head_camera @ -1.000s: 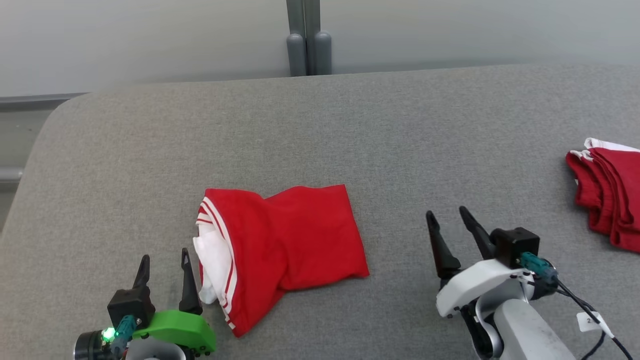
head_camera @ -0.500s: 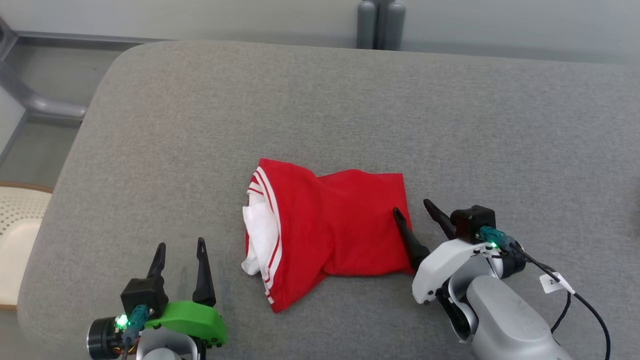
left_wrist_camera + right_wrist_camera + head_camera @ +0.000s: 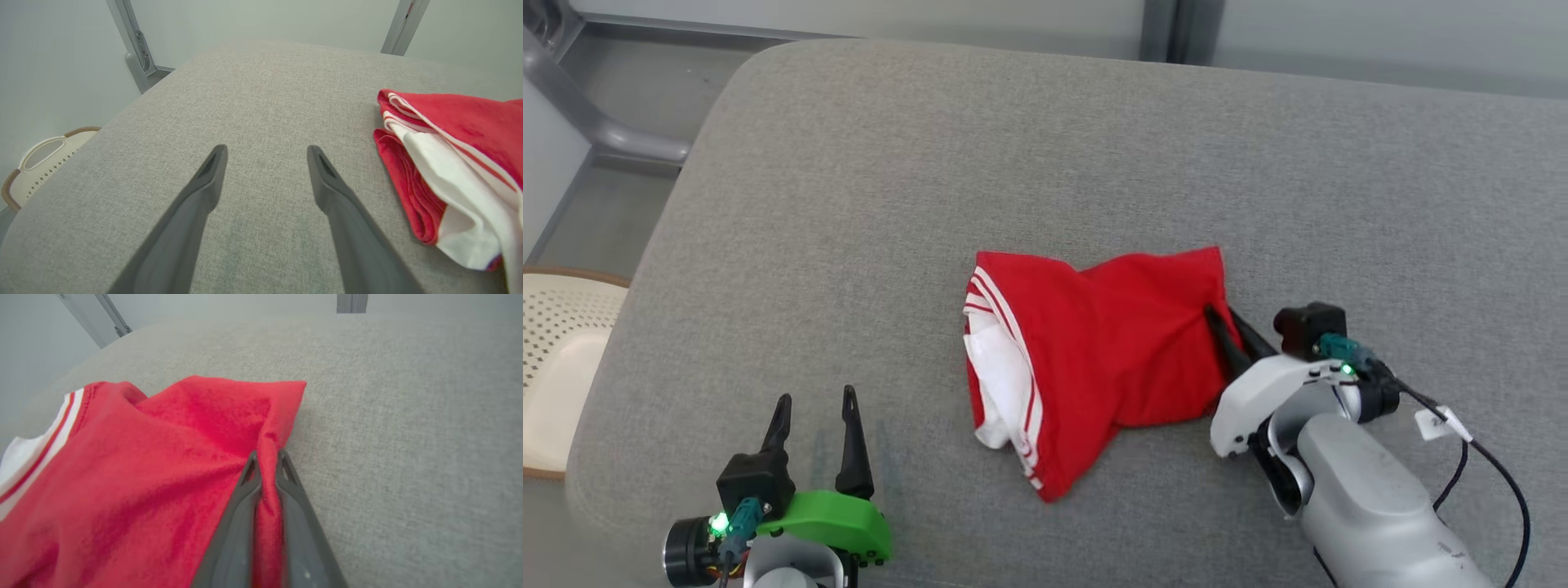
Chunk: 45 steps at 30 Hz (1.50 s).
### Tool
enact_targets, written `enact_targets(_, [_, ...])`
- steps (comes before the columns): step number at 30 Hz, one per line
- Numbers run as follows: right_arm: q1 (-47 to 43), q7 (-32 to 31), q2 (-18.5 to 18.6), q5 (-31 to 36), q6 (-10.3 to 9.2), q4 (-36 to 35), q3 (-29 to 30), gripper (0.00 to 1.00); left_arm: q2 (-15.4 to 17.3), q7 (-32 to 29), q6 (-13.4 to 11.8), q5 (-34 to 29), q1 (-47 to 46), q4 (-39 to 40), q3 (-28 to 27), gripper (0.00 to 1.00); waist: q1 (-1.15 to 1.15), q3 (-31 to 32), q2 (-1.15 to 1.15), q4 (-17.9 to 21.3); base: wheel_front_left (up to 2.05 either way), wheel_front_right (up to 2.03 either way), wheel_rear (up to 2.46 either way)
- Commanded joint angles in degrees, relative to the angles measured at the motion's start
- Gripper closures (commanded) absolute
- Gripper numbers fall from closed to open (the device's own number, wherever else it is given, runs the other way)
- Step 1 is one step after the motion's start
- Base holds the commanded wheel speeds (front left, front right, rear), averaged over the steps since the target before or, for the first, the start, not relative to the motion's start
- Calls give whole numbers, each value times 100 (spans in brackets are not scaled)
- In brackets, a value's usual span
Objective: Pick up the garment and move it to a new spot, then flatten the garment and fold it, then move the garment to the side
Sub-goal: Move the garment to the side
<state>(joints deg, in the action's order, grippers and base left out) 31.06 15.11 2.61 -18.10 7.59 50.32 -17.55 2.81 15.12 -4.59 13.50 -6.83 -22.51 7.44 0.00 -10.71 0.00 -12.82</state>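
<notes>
At the right edge of the garment [image 3: 1094, 367], your right end effector [image 3: 1222, 315] is clamped on a pinch of red cloth. The garment lies crumpled mid-worktop [image 3: 1094, 147], white lining at its left side. Left of the garment, your left end effector [image 3: 817, 396] has its fingers apart, clear of the cloth.

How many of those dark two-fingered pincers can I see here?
2. The left pincer is open at the lower left, apart from the red-and-white cloth garment on the grey fabric-covered surface. The right pincer is shut on that garment's right edge.
</notes>
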Motion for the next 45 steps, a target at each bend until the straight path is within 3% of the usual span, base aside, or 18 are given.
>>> enact_targets(1, [103, 6, 48, 49, -16, -123, 98, 100, 22, 0, 1, -16, 7, 18, -15, 0, 0, 127, 0, 259, 0, 0, 0])
enact_targets(7, [169, 7, 40, 97, -15, -744, 198, 100, 21, 0, 40, 11, 72, 21, -16, 0, 0, 355, 0, 933, 0, 0, 0])
enact_targets(12, [80, 7, 40, 34, -15, -1188, 52, 100, 22, 0, 45, 26, 105, 30, 54, 0, 0, 523, 0, 1758, 0, 0, 0])
enact_targets(23, [-315, 7, 36, -372, -15, -1538, -298, 100, 23, -1, 33, 1, -87, 64, 180, 0, 0, 533, 0, 3597, 0, 0, 0])
enact_targets(29, [-497, 7, 33, -506, -15, -1610, -387, 100, 25, -1, 93, -94, -142, 34, 152, 0, 0, 432, 0, 4314, 0, 0, 0])
enact_targets(38, [-636, 7, 27, -379, -14, -1815, 65, 100, 28, -1, 257, -257, -486, -167, 318, 0, 0, 119, 0, 4433, 0, 0, 0])
enact_targets(45, [-279, 7, 28, -221, -13, -1665, -59, 100, 28, -1, 268, -439, -492, -139, 159, 0, 0, -113, 0, 4403, 0, 0, 0])
